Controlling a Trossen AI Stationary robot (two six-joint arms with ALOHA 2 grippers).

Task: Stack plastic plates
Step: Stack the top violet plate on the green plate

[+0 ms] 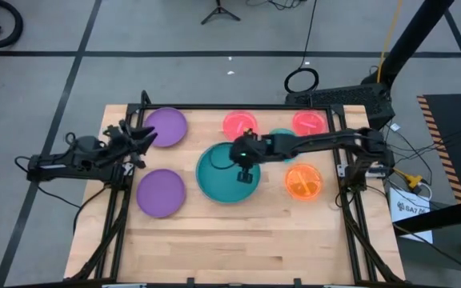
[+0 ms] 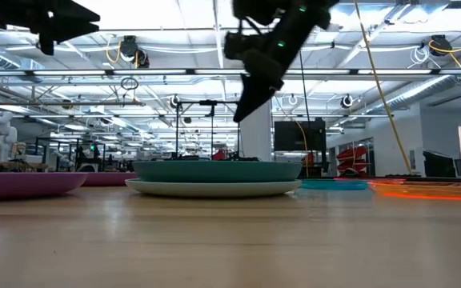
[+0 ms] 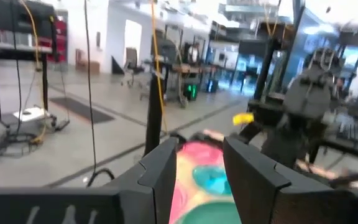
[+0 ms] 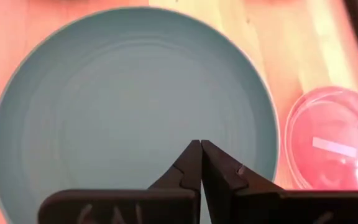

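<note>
**Right gripper above the teal plate; small plates lie beyond it to the right**

The left gripper [image 1: 144, 138] is moving at the table's left edge, near the upper purple plate [image 1: 166, 126]. Its fingers [image 3: 160, 171] stand apart and hold nothing. A second purple plate [image 1: 161, 192] lies nearer the front edge on the same side.

At table centre, the teal plate [image 1: 221, 180] sits on a paler plate [image 2: 214, 189]; the low view shows the two nested, the teal one on top. The right gripper [image 1: 245, 174] hangs directly over the teal plate, clear of its surface. Its fingertips [image 4: 191, 163] are pressed together, with nothing between them.

Right of the stack, a blue plate [image 1: 282, 136] is mostly hidden under the right arm. Two pink plates lie along the far edge: one [image 1: 239, 123] just behind the teal plate, the other [image 1: 310, 122] farther right. The orange plate [image 1: 303, 181] lies near the right edge, level with the teal plate.

Judgement: the base of the stack is in place, and six plates remain loose. The plates are round, so no long axis governs the approach. The controlling relation is side. The pink, blue and orange plates all lie on the right gripper's side of the stack, and the near pink plate is the closest. The purple plates lie nearer the left gripper. The right gripper must open before it can take any rim.
</note>
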